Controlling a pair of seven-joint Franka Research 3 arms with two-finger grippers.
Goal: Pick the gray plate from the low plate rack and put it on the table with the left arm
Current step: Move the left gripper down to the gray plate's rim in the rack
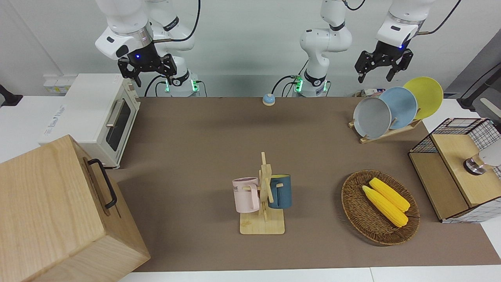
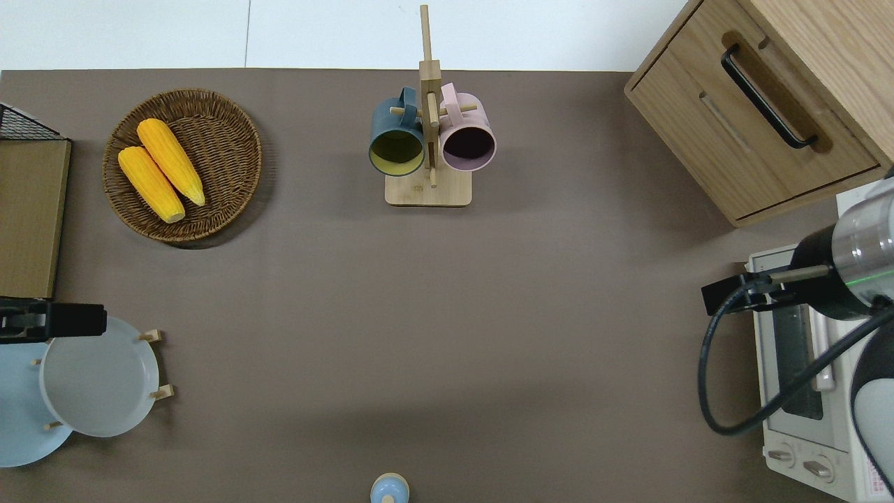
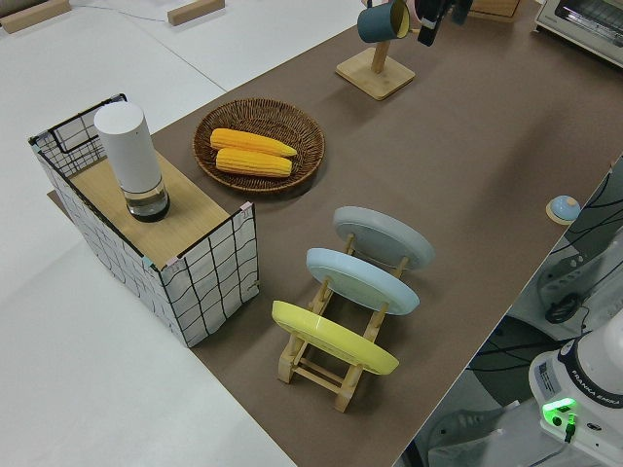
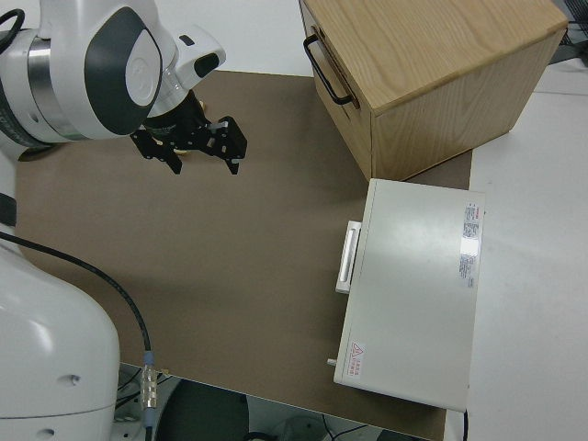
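Note:
The gray plate (image 1: 372, 117) leans in the low plate rack (image 1: 385, 134) in the slot farthest from the robots, at the left arm's end of the table (image 1: 219, 149). It also shows in the overhead view (image 2: 98, 377) and in the left side view (image 3: 383, 236). My left gripper (image 1: 375, 78) hangs open and empty in the air above the rack. In the overhead view it (image 2: 49, 323) is over the gray plate's rim. My right gripper (image 1: 148, 74) is open and parked.
A sky-blue plate (image 1: 403, 106) and a yellow plate (image 1: 424, 96) stand in the same rack. A wicker basket (image 1: 354, 207) holds corn. A mug stand (image 1: 264, 196), a wire-sided box (image 1: 454, 168), a toaster oven (image 1: 94, 117), a wooden cabinet (image 1: 58, 219) and a small bell (image 1: 268, 99) are also there.

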